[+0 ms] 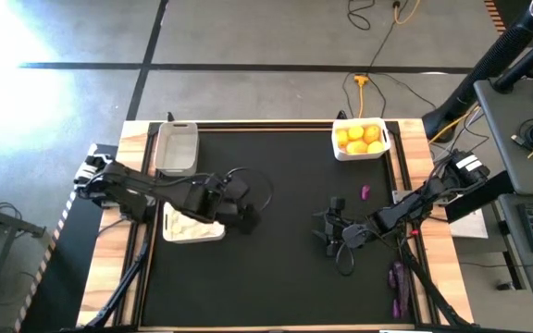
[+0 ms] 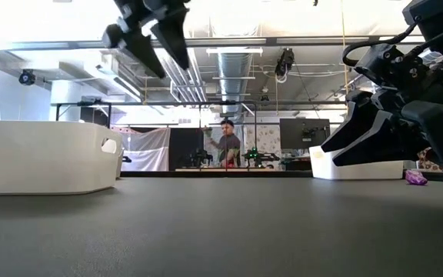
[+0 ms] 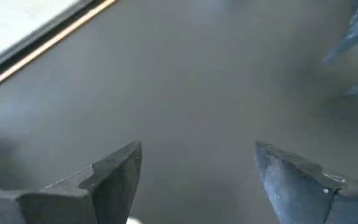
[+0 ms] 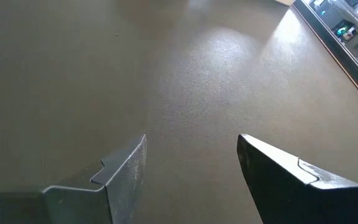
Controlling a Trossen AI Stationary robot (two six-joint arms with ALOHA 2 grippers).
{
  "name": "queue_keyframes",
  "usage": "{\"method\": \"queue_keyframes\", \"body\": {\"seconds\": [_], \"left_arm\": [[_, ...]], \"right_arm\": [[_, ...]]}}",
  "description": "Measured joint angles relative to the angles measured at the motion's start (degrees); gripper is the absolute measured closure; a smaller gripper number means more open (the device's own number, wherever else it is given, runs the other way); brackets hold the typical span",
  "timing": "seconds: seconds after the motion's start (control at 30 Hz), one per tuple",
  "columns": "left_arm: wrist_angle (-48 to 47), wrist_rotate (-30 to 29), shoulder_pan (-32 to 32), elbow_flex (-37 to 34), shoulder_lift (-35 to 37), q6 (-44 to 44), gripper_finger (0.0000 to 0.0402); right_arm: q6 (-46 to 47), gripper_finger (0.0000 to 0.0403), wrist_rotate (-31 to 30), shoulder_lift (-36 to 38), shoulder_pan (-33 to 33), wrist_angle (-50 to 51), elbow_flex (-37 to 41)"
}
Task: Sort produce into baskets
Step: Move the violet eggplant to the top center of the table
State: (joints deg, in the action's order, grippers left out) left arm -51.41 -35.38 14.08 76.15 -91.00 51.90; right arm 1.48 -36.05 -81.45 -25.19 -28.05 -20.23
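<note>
1. Nearest you in the low view lies the bare black mat of the bench (image 2: 221, 231), with nothing on it up front.
2. Just beyond, at the left of that view, stands the white rounded plastic basket (image 2: 44, 158). From above you see whitish garlic-like bulbs (image 1: 191, 228) in it, partly hidden by the left arm.
3. Your left pincer (image 1: 245, 218) hangs above the mat just beside that basket, on its inner side. Its fingers are spread wide and carry nothing; only bare mat shows between them in its wrist view.
4. Your right pincer (image 1: 327, 229) sits low over the middle of the mat, its fingers parted and empty, with only mat in front of them.
5. A small purple eggplant-like piece (image 1: 365, 192) lies loose on the mat, near the right pincer and between it and the far white basket (image 1: 386, 148) filled with yellow and orange round citrus fruits (image 1: 359, 139).
6. More dark purple pieces (image 1: 397, 278) lie at the bench's right edge, under the right arm.
7. A narrower greyish translucent basket (image 1: 176, 148) stands at the far left corner and looks empty, so I judge it is meant for the purple pieces.
8. Watch these risks: the small purple piece could roll or skid away if a finger nudges it, and carrying it across to the grey basket brings both arms close.
</note>
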Motion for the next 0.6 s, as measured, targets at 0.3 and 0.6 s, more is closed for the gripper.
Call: {"method": "queue_keyframes", "body": {"seconds": [0.3, 0.6], "left_arm": [[47.5, 11.6, -9.6, -17.5, -1.7, -18.6, 0.0125], [90.3, 15.0, -18.5, -26.2, -17.1, -33.3, 0.0126]], "right_arm": [[-0.2, 0.0158, 0.0, 0.0, 0.0, 0.0, 0.0], [1.0, 0.0158, -0.2, 0.0, 0.4, 0.8, 0.3]]}}
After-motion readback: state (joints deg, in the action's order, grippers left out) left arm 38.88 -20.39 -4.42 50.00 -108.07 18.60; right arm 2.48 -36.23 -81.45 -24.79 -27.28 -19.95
